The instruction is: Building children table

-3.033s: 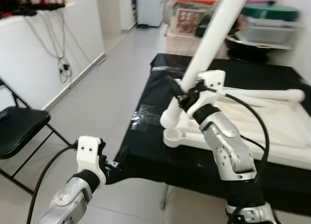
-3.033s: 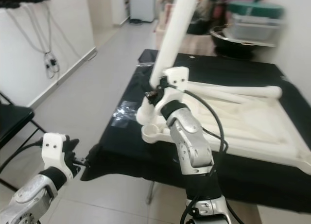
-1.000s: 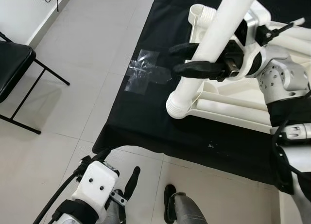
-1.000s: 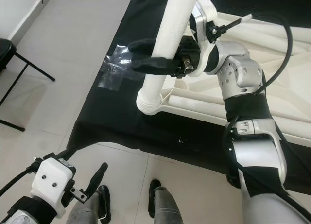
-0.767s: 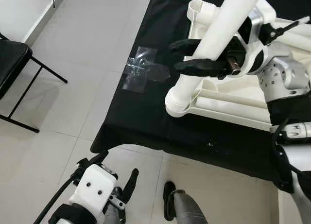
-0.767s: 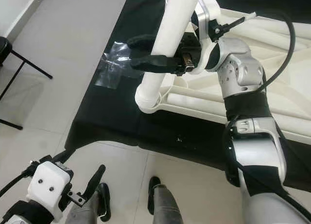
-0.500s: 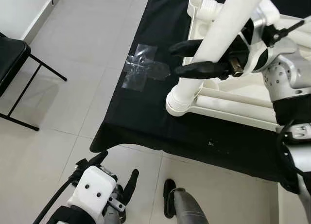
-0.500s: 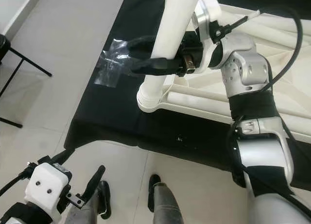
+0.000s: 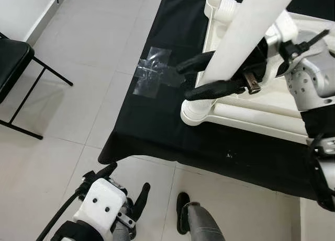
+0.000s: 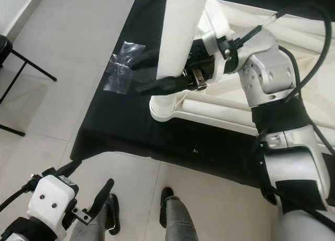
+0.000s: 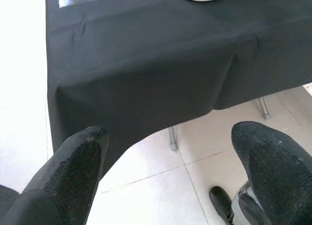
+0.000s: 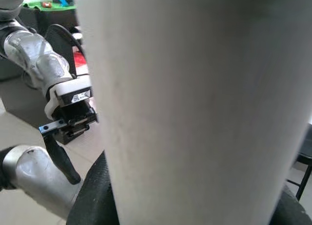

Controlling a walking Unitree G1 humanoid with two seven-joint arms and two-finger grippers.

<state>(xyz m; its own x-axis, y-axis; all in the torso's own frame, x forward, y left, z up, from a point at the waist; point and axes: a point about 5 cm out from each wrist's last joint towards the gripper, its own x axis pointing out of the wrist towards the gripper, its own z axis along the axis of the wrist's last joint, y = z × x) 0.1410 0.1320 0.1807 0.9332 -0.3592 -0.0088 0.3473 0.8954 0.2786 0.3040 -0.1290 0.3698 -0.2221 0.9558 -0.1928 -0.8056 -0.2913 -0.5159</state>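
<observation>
Pale tiled floor (image 9: pixel 78 58), black folding chair (image 9: pixel 13 58) at the left, black-draped table (image 9: pixel 172 131) with clear tape (image 9: pixel 152 71).

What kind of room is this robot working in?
Probably a room in a home, used as a workspace: a pale tiled floor, a black folding chair by the wall, and a black-draped table bearing a white children's table under assembly.

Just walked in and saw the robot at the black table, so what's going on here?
The robot is putting together a white children's table that lies upside down on a black-covered table. Its right gripper has its jaws closed around a white leg, holding it upright in the corner socket. The left gripper hangs open and empty over the floor, just off the table edge.
</observation>
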